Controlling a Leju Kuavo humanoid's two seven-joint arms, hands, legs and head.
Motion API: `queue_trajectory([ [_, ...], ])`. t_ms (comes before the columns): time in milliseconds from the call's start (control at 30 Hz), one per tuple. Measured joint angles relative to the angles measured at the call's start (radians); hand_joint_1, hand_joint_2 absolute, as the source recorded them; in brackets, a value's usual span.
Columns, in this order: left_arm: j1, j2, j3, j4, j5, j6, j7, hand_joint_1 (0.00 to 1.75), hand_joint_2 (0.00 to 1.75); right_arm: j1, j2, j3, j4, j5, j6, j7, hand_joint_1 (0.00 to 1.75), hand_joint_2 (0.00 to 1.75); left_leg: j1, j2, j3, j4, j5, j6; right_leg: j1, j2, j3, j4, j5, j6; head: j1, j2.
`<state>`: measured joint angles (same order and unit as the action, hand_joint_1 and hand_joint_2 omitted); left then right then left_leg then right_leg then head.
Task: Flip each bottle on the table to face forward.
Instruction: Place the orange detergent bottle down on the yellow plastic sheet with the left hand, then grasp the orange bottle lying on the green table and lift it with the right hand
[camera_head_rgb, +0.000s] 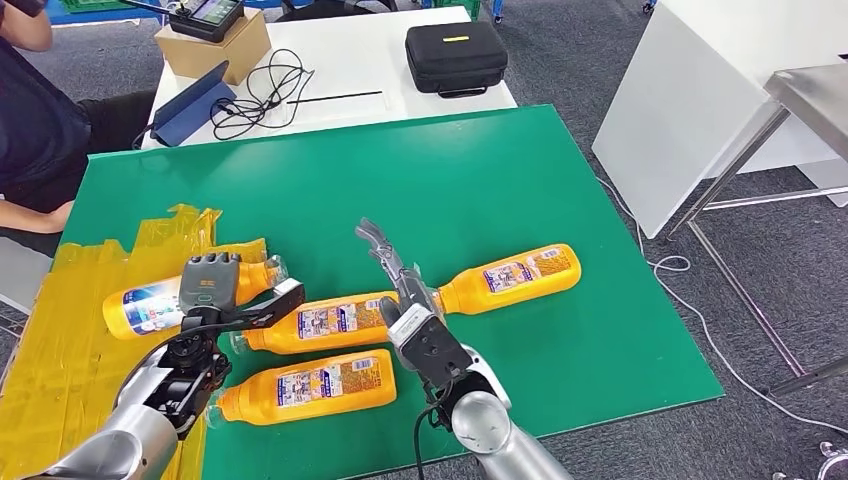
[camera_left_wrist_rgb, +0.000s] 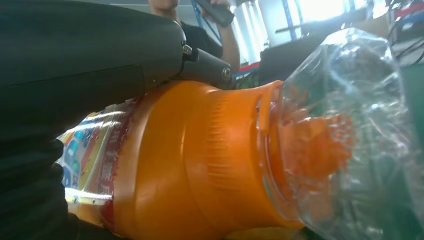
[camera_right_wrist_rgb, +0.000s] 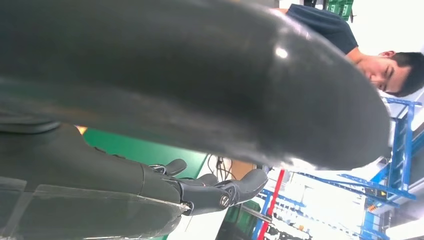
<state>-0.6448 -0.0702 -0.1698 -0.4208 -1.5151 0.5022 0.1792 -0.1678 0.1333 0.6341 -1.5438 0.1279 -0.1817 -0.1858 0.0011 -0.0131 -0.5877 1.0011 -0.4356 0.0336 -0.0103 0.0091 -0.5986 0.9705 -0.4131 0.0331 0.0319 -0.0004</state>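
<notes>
Orange plastic bottle (camera_head_rgb: 150, 305) gripped by my left hand (camera_head_rgb: 215, 290) for turning label-forward; my right hand (camera_head_rgb: 405, 300) hovers spread.

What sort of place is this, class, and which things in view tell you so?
Probably a robotics lab or test workshop: a green work table with taped edges, a desk holding cables and a black equipment case, and blue industrial racking.

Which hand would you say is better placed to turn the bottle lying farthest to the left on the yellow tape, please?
The left hand. It lies over the leftmost bottle on the yellow tape, and its wrist view shows that bottle pressed close against it. The right hand has its fingers apart over the middle bottles, farther away.
</notes>
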Motion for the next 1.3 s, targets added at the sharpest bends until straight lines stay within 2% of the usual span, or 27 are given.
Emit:
queue_trajectory([
  [67, -0.004, 0.011, 0.000, 0.012, 0.003, -0.012, 0.005, 0.00, 0.00, -0.001, -0.005, 0.007, 0.005, -0.004, 0.000, -0.001, 0.00, 0.00, 0.000, 0.000, 0.000, 0.000, 0.000, 0.000, 0.000, 0.000, 0.000, 0.000, 0.000, 0.000, 0.000, 0.000],
  [533, -0.005, 0.050, 0.004, 0.037, 0.021, -0.024, 0.020, 0.00, 0.00, -0.002, -0.015, 0.038, 0.035, -0.002, 0.029, -0.002, 0.00, 0.00, 0.000, -0.002, 0.001, 0.000, 0.001, -0.001, 0.000, -0.002, 0.001, 0.000, 0.000, 0.000, 0.000, 0.000],
  [833, 0.021, 0.037, 0.053, -0.004, 0.126, -0.011, -0.137, 0.00, 0.00, -0.002, -0.015, 0.044, 0.053, 0.055, 0.067, 0.028, 0.00, 0.00, 0.000, -0.003, 0.000, 0.000, 0.001, -0.001, 0.000, -0.002, 0.001, 0.000, 0.000, 0.000, 0.000, 0.000],
  [1000, 0.036, 0.027, 0.067, -0.033, 0.155, -0.011, -0.168, 0.00, 0.00, -0.001, -0.016, 0.044, 0.058, 0.061, 0.070, 0.033, 0.00, 0.00, 0.000, -0.002, 0.000, 0.000, 0.001, -0.001, 0.000, -0.002, 0.001, 0.000, 0.000, 0.000, 0.000, 0.000],
  [1100, 0.057, 0.017, 0.087, -0.077, 0.277, -0.030, -0.252, 0.00, 0.00, 0.000, -0.019, 0.044, 0.060, 0.074, 0.076, 0.040, 0.00, 0.00, 0.000, -0.002, 0.000, 0.000, 0.001, -0.001, 0.000, -0.002, 0.001, 0.000, 0.000, 0.000, 0.000, 0.000],
  [1233, 0.133, 0.007, 0.104, -0.245, 0.570, -0.093, -0.362, 0.00, 0.00, 0.010, -0.030, 0.044, 0.066, 0.104, 0.108, 0.061, 0.00, 1.75, 0.000, -0.002, 0.000, 0.000, 0.001, -0.001, 0.000, -0.002, 0.000, 0.000, 0.000, 0.000, 0.000, 0.000],
  [1300, 0.176, 0.007, 0.104, -0.352, 0.721, -0.117, -0.378, 0.00, 0.00, 0.015, -0.036, 0.045, 0.073, 0.125, 0.126, 0.074, 0.00, 1.75, 0.000, -0.002, -0.001, 0.000, 0.001, -0.001, 0.000, -0.002, 0.000, 0.000, 0.000, 0.000, 0.000, 0.000],
])
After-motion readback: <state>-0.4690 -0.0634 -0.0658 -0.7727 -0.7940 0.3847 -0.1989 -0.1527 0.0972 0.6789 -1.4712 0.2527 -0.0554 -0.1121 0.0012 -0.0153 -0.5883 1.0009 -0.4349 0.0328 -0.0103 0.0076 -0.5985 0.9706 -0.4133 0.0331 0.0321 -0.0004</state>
